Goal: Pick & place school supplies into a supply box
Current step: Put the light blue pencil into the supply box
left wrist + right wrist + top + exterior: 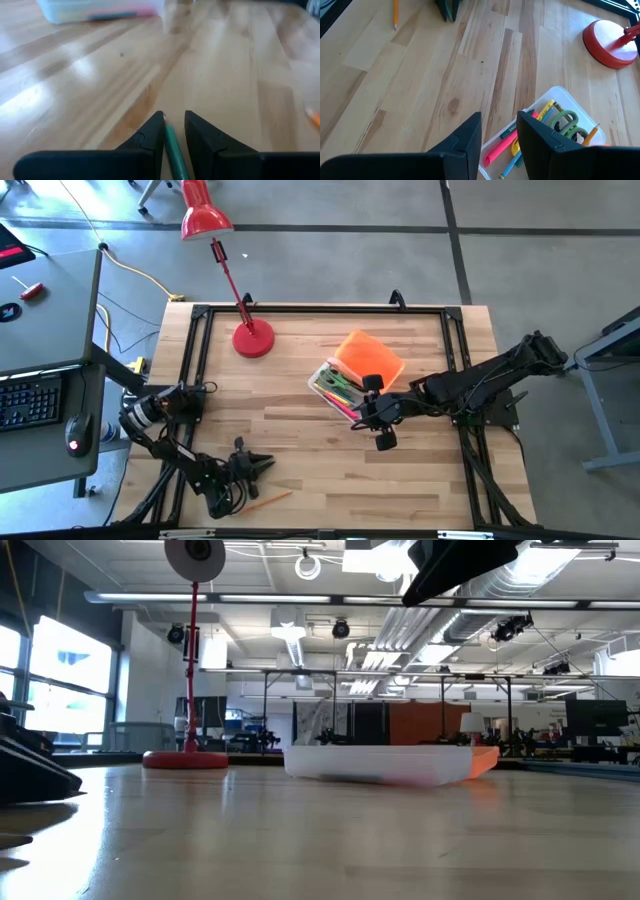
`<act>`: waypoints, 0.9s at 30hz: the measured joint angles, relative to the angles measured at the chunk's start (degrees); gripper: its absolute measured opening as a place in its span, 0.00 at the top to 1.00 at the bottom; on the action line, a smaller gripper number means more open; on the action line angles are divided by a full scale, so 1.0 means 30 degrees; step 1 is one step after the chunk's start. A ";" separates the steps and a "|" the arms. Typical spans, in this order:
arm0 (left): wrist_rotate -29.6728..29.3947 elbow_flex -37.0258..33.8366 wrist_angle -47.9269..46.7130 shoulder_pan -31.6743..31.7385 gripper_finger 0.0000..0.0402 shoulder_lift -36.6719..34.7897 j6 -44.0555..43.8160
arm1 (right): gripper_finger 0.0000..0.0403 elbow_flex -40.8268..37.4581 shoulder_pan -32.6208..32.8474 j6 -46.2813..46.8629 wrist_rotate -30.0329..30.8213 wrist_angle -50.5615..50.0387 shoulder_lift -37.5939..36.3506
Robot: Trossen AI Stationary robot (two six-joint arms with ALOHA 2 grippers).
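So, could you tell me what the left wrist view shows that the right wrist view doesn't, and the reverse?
Only the left wrist view shows the green pencil up close, between the fingers of the left hand. Only the right wrist view looks down into the supply box, onto the green-handled scissors. It also shows the red lamp base and the open right hand above the box. Both show the supply box and the wooden table.

Wooden table [300, 440]; supply box [335, 385]; lamp base [252, 340]; pencil [265, 500]
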 joint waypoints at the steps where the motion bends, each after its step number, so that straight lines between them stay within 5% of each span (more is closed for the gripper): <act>1: -0.0124 0.0025 0.0043 0.0051 0.75 0.0133 -0.0175 | 0.74 0.0000 0.0000 0.0000 -0.0010 0.0005 0.0000; 11: -0.0603 0.0003 0.0363 0.0792 0.85 0.0216 -0.0971 | 0.74 -0.0007 0.0000 -0.0525 0.0001 -0.0015 0.0000; 27: 0.0361 0.0142 0.1108 0.1159 0.77 -0.0194 -0.0415 | 0.74 -0.0007 0.0004 -0.0620 -0.0064 -0.0012 0.0000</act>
